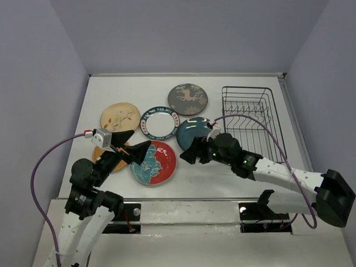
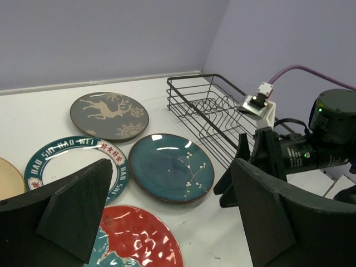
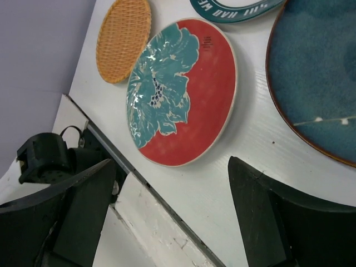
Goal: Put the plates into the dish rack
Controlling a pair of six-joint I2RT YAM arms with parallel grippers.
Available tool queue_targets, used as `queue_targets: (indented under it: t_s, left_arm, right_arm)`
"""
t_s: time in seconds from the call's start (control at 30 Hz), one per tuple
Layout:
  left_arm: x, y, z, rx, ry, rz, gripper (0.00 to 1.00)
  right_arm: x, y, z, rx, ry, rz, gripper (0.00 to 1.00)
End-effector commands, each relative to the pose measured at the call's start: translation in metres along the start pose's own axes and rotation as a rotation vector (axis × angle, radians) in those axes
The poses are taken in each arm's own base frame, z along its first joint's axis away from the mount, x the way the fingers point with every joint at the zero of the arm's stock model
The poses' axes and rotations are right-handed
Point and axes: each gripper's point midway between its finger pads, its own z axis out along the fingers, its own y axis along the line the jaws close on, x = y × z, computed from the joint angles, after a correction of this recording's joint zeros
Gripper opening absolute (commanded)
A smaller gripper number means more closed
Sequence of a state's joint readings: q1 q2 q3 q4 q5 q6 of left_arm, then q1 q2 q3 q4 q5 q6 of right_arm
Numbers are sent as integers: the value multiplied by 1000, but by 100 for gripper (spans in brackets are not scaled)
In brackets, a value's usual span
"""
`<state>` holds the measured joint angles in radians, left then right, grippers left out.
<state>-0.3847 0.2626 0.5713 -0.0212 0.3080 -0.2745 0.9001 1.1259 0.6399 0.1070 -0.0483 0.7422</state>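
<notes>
Six plates lie flat on the white table. The red plate with teal flowers (image 1: 156, 162) is nearest the front, and the orange plate (image 1: 102, 154) sits left of it, partly hidden by my left arm. Behind them are the cream plate (image 1: 119, 117), the white teal-rimmed plate (image 1: 160, 122), the teal-blue plate (image 1: 193, 131) and the grey deer plate (image 1: 188, 99). The black wire dish rack (image 1: 253, 119) stands at the right with nothing in it. My left gripper (image 1: 139, 142) is open above the red plate's left edge. My right gripper (image 1: 188, 151) is open and low between the red plate (image 3: 183, 89) and the teal-blue plate (image 3: 317, 78).
The table's front edge (image 3: 167, 206) runs well in front of my right gripper. The left wrist view shows the right arm's wrist (image 2: 311, 150) close to the rack's near corner (image 2: 200, 111). Grey walls close in the table on three sides.
</notes>
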Motion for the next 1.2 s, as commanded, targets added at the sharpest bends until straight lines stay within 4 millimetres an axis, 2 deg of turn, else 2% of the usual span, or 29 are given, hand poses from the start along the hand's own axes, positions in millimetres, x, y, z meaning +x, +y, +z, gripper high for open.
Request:
queue_targets:
  t_s: [0.0, 0.3, 0.43, 0.53, 0.57, 0.7, 0.83, 0.9, 1.0, 1.17]
  left_arm:
    - [-24, -11, -5, 36, -80, 46, 99]
    - [-17, -5, -2, 11, -56, 18, 99]
    - [-12, 0, 2, -10, -39, -10, 99]
    - [-10, 2, 3, -16, -35, -13, 99]
    - [-10, 2, 3, -15, -33, -12, 99]
    - [-8, 2, 5, -15, -24, -17, 99]
    - [-7, 2, 5, -13, -21, -17, 99]
    - [-6, 1, 6, -6, -14, -17, 99]
    - [-8, 1, 5, -6, -21, -14, 99]
    - [-10, 3, 4, -17, -32, -12, 99]
  right_arm:
    - [-8, 15, 17, -25, -115, 74, 85]
    - [14, -10, 38, 29, -137, 171, 74]
    - [30, -21, 49, 45, -102, 182, 74]
    - [37, -18, 57, 6, -84, 213, 74]
    - [48, -21, 63, 5, -49, 228, 74]
    - [64, -21, 84, -9, -4, 239, 73]
    - [78, -28, 100, -17, 13, 304, 65]
    - [82, -23, 105, -43, 19, 332, 62]
    - [96, -35, 117, -23, 36, 350, 57]
    - [99, -37, 120, -20, 36, 378, 45]
